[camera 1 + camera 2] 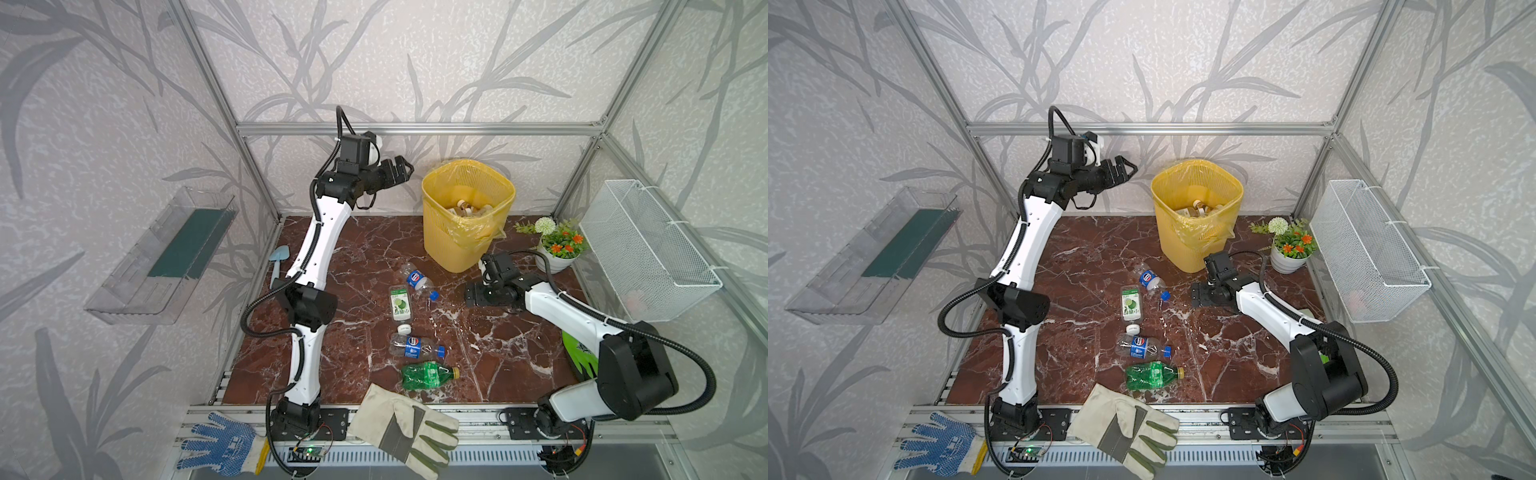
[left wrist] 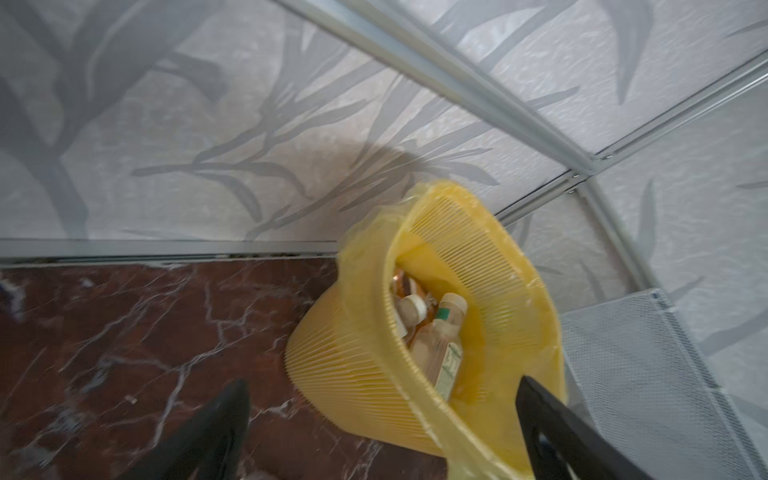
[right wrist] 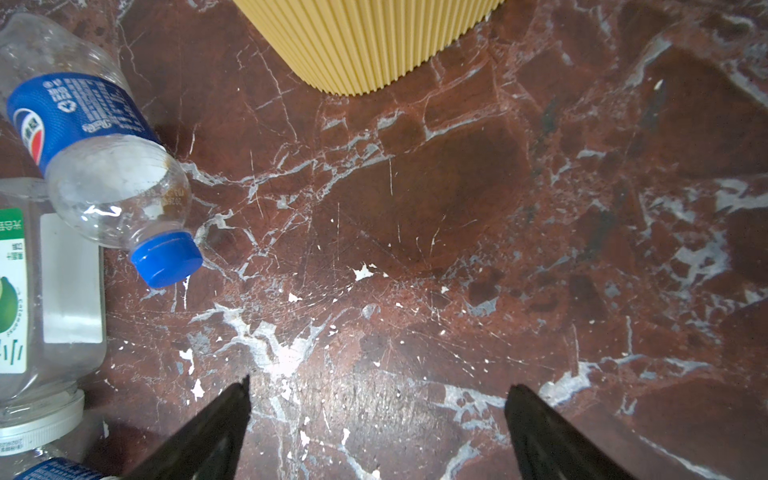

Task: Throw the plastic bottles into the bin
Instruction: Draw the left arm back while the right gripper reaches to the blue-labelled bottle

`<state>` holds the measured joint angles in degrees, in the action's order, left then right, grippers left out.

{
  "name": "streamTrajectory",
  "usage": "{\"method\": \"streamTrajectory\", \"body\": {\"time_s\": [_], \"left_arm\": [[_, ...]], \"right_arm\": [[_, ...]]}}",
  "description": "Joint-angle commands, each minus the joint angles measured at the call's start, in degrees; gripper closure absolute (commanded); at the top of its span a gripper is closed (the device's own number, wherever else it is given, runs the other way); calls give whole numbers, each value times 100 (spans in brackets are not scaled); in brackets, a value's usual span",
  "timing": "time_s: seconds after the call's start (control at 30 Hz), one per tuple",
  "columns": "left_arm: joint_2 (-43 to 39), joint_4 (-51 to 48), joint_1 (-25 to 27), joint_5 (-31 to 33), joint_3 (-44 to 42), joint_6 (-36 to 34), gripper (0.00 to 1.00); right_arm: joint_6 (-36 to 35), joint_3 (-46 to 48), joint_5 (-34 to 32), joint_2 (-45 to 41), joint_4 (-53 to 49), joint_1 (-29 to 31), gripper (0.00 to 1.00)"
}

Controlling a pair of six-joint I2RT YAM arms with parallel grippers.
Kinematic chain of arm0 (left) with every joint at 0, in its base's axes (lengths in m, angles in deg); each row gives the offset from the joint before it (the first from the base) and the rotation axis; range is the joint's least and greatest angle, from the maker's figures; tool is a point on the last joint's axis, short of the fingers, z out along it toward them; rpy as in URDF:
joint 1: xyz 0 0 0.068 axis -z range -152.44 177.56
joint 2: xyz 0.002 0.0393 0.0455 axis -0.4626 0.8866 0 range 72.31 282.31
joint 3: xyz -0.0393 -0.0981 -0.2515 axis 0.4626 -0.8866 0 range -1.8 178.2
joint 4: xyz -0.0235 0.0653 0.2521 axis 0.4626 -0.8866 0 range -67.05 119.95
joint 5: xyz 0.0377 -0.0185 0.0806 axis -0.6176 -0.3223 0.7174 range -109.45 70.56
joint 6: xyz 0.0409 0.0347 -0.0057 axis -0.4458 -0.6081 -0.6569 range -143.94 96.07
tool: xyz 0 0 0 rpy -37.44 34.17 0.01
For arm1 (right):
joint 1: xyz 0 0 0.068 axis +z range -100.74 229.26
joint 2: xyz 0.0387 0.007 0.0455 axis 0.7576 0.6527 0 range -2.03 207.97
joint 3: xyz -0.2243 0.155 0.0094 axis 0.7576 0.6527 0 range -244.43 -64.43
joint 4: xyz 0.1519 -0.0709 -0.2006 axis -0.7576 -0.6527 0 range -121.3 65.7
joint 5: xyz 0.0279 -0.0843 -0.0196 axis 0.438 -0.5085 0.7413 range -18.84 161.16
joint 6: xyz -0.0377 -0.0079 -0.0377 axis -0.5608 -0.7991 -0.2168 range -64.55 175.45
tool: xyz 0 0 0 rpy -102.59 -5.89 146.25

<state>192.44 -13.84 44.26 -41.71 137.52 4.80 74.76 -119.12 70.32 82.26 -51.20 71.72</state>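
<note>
The yellow bin (image 1: pixel 453 245) (image 1: pixel 1183 245) stands at the back of the table with several plastic bottles (image 2: pixel 440 345) lying inside. My left gripper (image 1: pixel 399 168) (image 2: pixel 382 384) hangs open and empty in the air just left of the bin's rim. On the table lie two blue-label bottles (image 1: pixel 417 279) (image 1: pixel 413 347), a green-and-white-label bottle (image 1: pixel 400 304) and a green-tinted bottle (image 1: pixel 428 375). My right gripper (image 1: pixel 490 297) (image 3: pixel 380 386) points down, open, over bare marble right of the upper blue-label bottle (image 3: pixel 83 124), with nothing between its fingers.
A potted plant (image 1: pixel 557 249) stands right of the bin, under a white wire basket (image 1: pixel 648 249) on the right wall. A clear tray (image 1: pixel 162 253) hangs on the left wall, a pale blue trowel (image 1: pixel 277 262) beside the left arm. Gloves (image 1: pixel 405 424) (image 1: pixel 220 442) lie along the front rail.
</note>
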Motion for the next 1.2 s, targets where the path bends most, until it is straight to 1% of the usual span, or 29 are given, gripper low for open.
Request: {"method": "streamTrajectory", "body": {"time_s": [0.0, 0.03, 0.07, 0.13, 0.23, 0.33, 0.47, 0.57, 0.63, 0.8, 0.93, 1.17], "left_arm": [[-1398, 889, -98, 627, -1826, -465, 1], [-1767, 1101, -144, 893, -2476, -584, 1], [-2012, 1195, -194, 1080, -2946, -671, 1], [-2455, 1264, -376, 1214, -3848, -851, 1], [-2975, 1078, -566, 1394, -4886, -1082, 1], [-3378, 980, -723, 1564, -5673, -1298, 2], [-3844, 917, -757, 1977, -6329, -1723, 3], [-4135, 1346, -756, 2195, -6885, -1747, 5], [-4238, 1533, -757, 2209, -7068, -1654, 5], [-4240, 1525, -766, 1952, -7066, -1584, 6], [-4209, 1508, -766, 1753, -7034, -1500, 7], [-4288, 1518, -774, 1702, -7042, -1484, 7]], "right_arm": [[-148, -137, 146, 30, -134, -5, 5], [-219, -146, 231, 17, -133, -5, 6], [-301, -139, 317, -14, -136, 2, 6], [-465, -95, 481, -107, -101, 25, 7], [-638, -14, 580, -185, -36, 162, 7], [-725, -27, 574, -145, 0, 484, 6], [-825, -370, 370, 215, 11, 1019, 6], [-824, -780, 200, 644, 17, 1311, 6], [-733, -1086, 254, 964, 35, 1396, 7], [-781, -1823, -14, 1605, -8, 1620, 8], [-1038, -2499, -263, 2116, -272, 1639, 10], [-1603, -3424, -345, 2924, -524, 1639, 12]]}}
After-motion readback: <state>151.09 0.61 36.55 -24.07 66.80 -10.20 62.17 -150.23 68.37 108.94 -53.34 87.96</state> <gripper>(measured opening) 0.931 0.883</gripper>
